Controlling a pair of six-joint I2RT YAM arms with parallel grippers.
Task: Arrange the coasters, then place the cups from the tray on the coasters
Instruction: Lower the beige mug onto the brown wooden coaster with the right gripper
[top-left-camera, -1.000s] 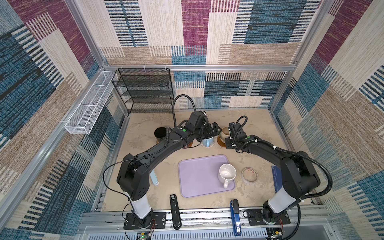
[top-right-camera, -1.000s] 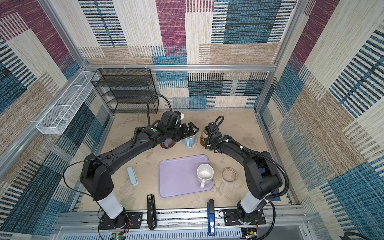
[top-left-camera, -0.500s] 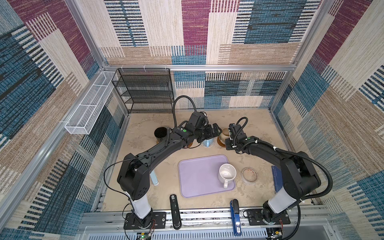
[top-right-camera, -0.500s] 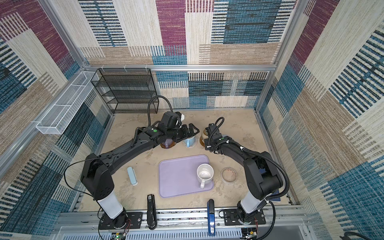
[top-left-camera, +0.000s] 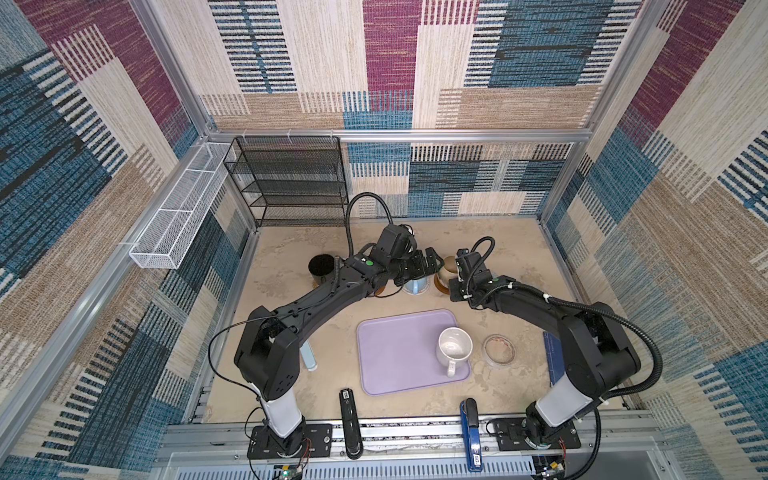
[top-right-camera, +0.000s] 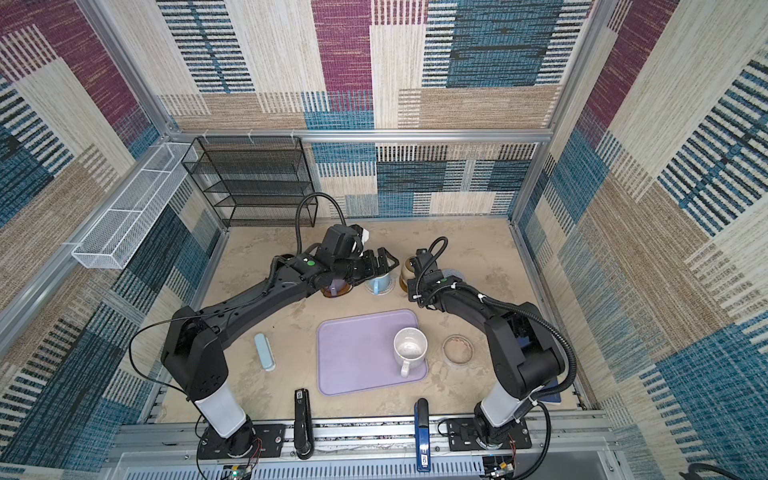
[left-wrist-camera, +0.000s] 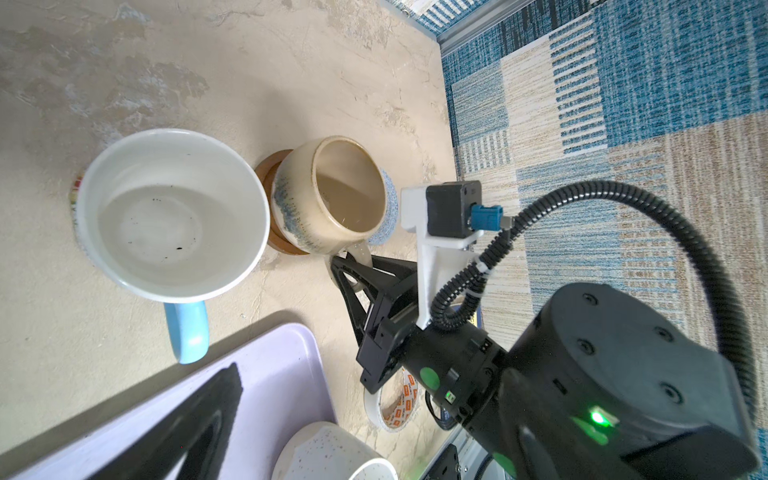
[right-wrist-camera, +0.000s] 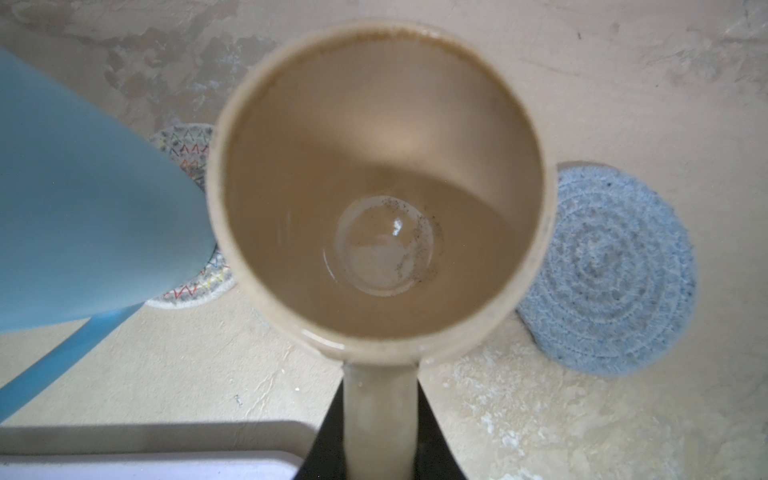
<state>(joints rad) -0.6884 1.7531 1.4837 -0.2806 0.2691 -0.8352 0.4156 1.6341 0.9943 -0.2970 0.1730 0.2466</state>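
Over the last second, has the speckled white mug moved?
No. The speckled white mug stands in the lavender tray's same near-right corner, handle pointing the same way.

lavender tray (top-left-camera: 395, 361) | beige mug (right-wrist-camera: 380, 187) | light-blue mug (left-wrist-camera: 170, 216) | blue-grey ringed coaster (right-wrist-camera: 611, 274) | white speckled mug (top-left-camera: 454, 347)

I work in a lab test cell: woven patchwork carpet walls (top-left-camera: 390, 62), silver aluminium frame bars (top-left-camera: 415, 135), a mottled beige tabletop (top-left-camera: 291, 249).
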